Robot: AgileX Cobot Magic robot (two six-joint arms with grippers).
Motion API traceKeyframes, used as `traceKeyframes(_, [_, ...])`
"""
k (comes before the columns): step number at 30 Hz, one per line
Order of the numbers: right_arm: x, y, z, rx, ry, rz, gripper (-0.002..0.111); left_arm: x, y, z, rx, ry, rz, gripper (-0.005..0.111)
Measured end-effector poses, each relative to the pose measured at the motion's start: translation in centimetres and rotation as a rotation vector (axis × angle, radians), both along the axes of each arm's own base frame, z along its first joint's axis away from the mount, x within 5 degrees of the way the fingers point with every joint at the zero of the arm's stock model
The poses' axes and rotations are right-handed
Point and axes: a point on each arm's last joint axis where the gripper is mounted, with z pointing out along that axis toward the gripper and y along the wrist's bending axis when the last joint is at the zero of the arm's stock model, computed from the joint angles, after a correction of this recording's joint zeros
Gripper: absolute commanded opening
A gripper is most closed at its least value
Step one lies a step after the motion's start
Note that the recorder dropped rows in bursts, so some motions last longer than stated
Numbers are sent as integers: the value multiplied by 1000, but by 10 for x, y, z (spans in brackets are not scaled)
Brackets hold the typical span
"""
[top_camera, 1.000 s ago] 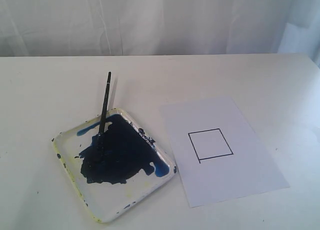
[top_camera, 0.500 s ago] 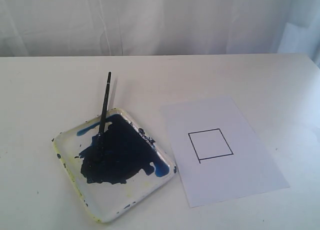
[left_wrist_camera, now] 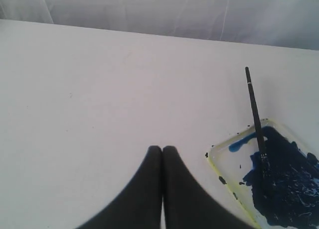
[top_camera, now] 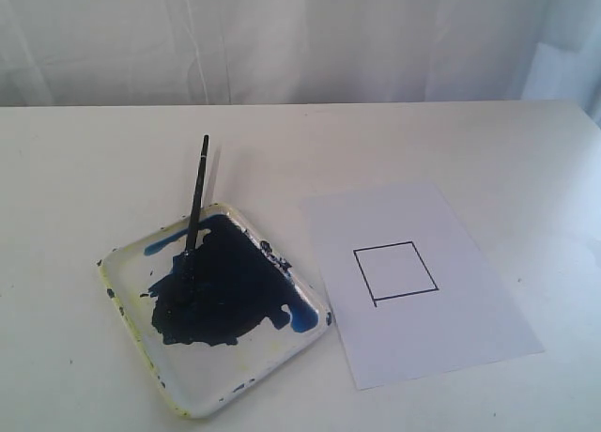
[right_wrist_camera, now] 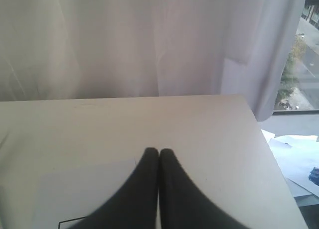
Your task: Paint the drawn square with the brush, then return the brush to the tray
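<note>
The white tray (top_camera: 282, 343) with its big blue-black blotch sits on the table at the left. The thin black brush (top_camera: 196, 207) leans on the tray's far rim, its tip in the paint and its handle pointing away. To the right lies the drawn square (top_camera: 395, 271), its inside plain white. The exterior view shows neither gripper. In the left wrist view my left gripper (left_wrist_camera: 162, 148) is shut and empty over bare table, apart from the tray (left_wrist_camera: 219, 164) and brush (left_wrist_camera: 253, 104). My right gripper (right_wrist_camera: 158, 151) is shut and empty too.
The square is drawn on a white paper sheet (top_camera: 451, 343) lying right of the tray. A white curtain (top_camera: 300, 38) hangs behind the table. The table's far right corner (right_wrist_camera: 244, 97) shows in the right wrist view, with a window beyond it.
</note>
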Motion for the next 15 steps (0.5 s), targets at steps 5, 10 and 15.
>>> traceKeyframes(5, [30,1,2,-5,62,1,0,30,2,16,0,-22,2,0])
traceKeyframes(10, [58,3,-15,-11,162,6,0,49,2,21,0,-21,3,0])
traceKeyframes(15, [80,5,-31,-46,248,36,12,72,4,13,5,47,0,0])
